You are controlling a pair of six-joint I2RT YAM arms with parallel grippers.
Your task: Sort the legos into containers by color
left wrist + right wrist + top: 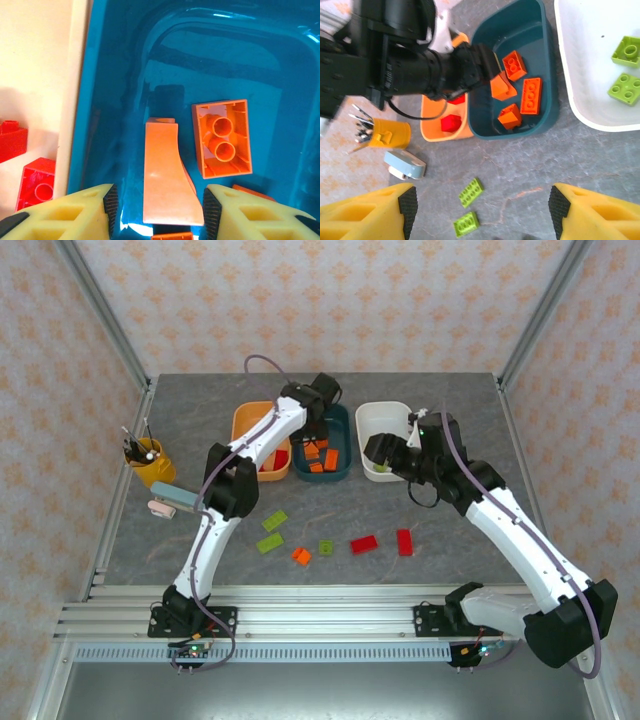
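Counting tubs: three in a row at the far middle of the table point(140, 540). The orange tub point(247, 436) is on the left, the teal tub point(343, 440) in the middle and the white tub point(383, 418) on the right.
Loose on the table: six pieces on the near side of the tubs. These are three loose green bricks point(275, 521), one loose orange brick point(301, 556) and two loose red bricks point(364, 544).
Teal tub: four sorted orange bricks point(531, 95), one of them a sloped orange piece point(167, 175).
Orange tub: two sorted red bricks point(451, 122) can be seen; the arm covers part of the tub.
White tub: two sorted green bricks point(624, 87).
Left gripper point(160, 205): jaws apart, gripping nothing, right above the teal tub. The sloped orange piece lies below, between the fingertips, and an upside-down brick point(223, 139) lies just right of it.
Right gripper point(482, 205): jaws spread wide and empty, above the table on the near side of the teal and white tubs. Two of the loose green bricks lie below it, left of centre.
Other things: one yellow cup point(148, 462) of pens at the left, and one blue-and-pink block point(170, 502) just near of it.
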